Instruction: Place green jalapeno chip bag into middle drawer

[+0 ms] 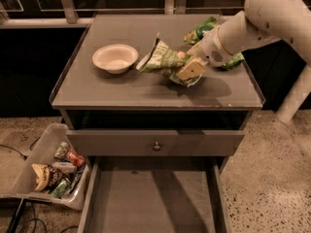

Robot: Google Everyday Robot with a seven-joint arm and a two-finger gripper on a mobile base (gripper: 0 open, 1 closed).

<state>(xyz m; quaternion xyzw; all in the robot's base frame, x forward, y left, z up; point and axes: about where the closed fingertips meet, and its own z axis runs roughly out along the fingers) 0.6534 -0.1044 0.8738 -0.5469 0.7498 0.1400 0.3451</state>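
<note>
The green jalapeno chip bag (164,58), olive green with pale stripes, is held just above the cabinet top right of centre. It is raised, with a shadow under it. My gripper (190,68) comes in from the right and is shut on that right end. The tan fingers (192,70) cover part of the bag. The middle drawer (154,198) is pulled open at the bottom of the cabinet, and its flat grey floor is bare. It lies well below and in front of the gripper.
A white bowl (115,57) sits left of the bag. A brighter green bag (200,31) lies behind my arm. A shut drawer front with a round knob (156,145) is above the open drawer. A bin of snacks (53,171) stands on the floor at left.
</note>
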